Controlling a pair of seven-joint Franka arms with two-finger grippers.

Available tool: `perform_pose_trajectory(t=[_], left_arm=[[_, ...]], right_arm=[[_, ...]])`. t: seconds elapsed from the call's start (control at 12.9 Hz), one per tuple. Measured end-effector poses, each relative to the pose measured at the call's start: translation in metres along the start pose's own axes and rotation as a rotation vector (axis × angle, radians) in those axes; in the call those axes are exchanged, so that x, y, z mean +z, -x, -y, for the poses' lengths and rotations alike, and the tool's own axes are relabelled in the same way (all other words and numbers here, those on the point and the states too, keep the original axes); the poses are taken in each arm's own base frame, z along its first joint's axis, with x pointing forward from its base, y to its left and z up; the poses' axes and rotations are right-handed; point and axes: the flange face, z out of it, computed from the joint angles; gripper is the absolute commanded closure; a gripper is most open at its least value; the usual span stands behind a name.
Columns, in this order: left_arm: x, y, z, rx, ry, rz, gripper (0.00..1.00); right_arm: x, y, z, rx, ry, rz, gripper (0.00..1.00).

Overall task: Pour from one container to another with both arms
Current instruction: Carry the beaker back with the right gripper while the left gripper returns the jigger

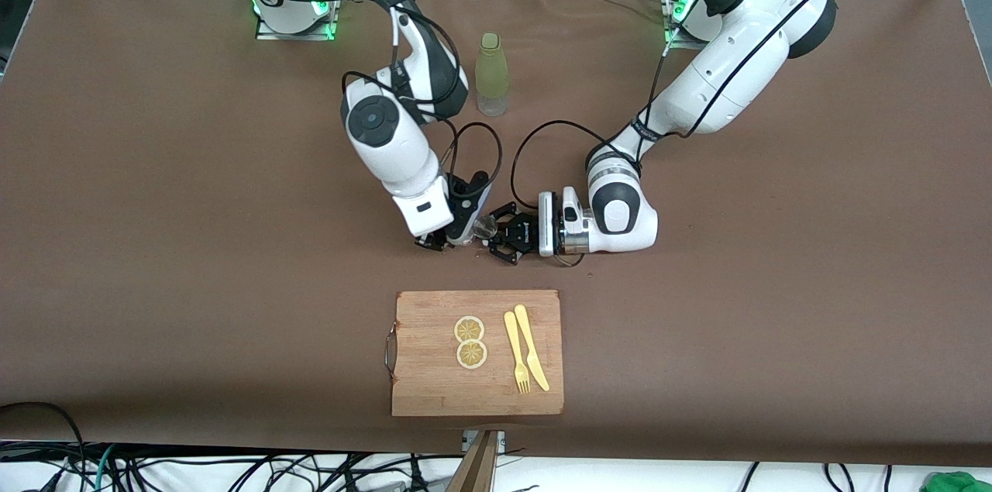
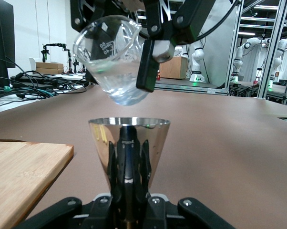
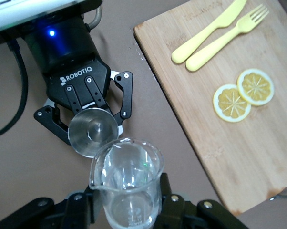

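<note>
My right gripper (image 1: 465,238) sits just left of the centre of the front view, clamped shut on the clear glass cup (image 1: 486,227), which shows there only as a small pale glint between my two wrists. In the left wrist view the cup (image 2: 116,64) fills the upper left of the frame, tilted with its base down, one of my dark fingers (image 2: 147,67) pressed along its wall. In the right wrist view the cup (image 3: 128,177) stands at lower centre, rim toward the camera, my fingers (image 3: 168,200) hugging it on both sides.

My left gripper (image 1: 500,238) lies at the centre of the front view, low over the brown table (image 1: 155,205), closed tight on the waist of the metal jigger (image 2: 129,140). The jigger stands upright with its upper cone open — in the left wrist view it is centred, directly under the tilted cup, a clear gap between the two. From above, in the right wrist view, the jigger (image 3: 93,132) shows as a round silver mouth left of centre, its edge overlapped by the cup's rim.

In the lower middle of the front view lies a wooden cutting board (image 1: 434,383) with two lemon slices (image 1: 470,342) and a yellow fork (image 1: 516,352) and knife (image 1: 532,347). An olive-green bottle (image 1: 491,73) stands at upper centre.
</note>
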Motion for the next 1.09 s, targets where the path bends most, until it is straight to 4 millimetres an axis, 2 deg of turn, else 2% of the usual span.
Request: perform_pose_trajectory(t=[0.23, 0.47, 0.62, 0.86, 1.09], left_arm=[[0.000, 0.000, 0.001, 0.001, -0.001, 0.000, 1.00], [-0.007, -0.008, 0.011, 0.006, -0.019, -0.008, 1.00], [-0.019, -0.020, 0.026, 0.004, -0.045, -0.019, 1.00], [-0.045, -0.045, 0.048, -0.027, -0.075, -0.052, 1.00], [-0.080, -0.056, 0.063, -0.050, -0.061, -0.113, 1.00]], right_arm=[[-0.011, 0.021, -0.034, 0.110, -0.097, -0.051, 0.80], [-0.017, 0.051, -0.071, 0.190, -0.197, -0.135, 0.80], [-0.017, 0.086, -0.099, 0.222, -0.270, -0.228, 0.80], [-0.013, 0.154, -0.135, 0.218, -0.385, -0.354, 0.80], [-0.011, 0.221, -0.160, 0.186, -0.457, -0.440, 0.80]])
